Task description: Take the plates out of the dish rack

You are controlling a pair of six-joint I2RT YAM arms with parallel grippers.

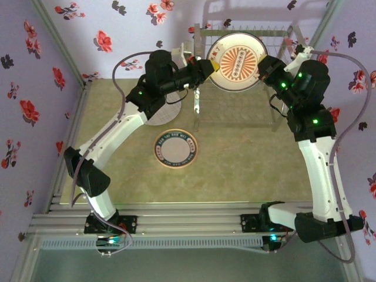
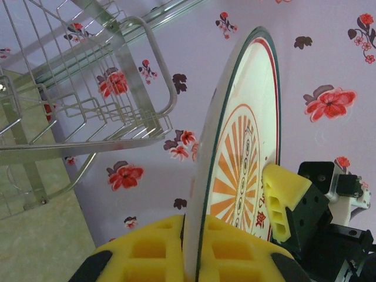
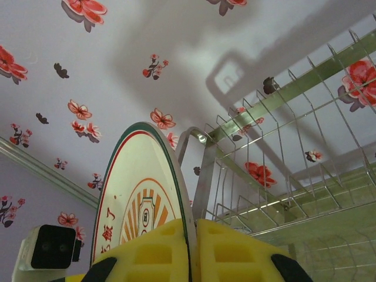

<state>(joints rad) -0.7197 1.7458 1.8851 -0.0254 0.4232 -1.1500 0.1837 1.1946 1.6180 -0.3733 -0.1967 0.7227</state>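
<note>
Plate (image 1: 236, 61): round, glossy, orange-rayed | left fingers (image 2: 147, 252) foam, pinch rim | right fingers (image 3: 150, 255) pinch rim

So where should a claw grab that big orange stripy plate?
Grab the plate by its thin rim, coming in edge-on from the side. It is held roughly level in the air, so both faces are free for a pad each. The left claw and right claw are shut on opposite edges that way.

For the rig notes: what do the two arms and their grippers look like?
Both the left arm and right arm have white link shells, black joint housings with small green lights, and a grey cable looping alongside. The left gripper and right gripper are black with chunky yellow finger pads cut with square holes.
</note>
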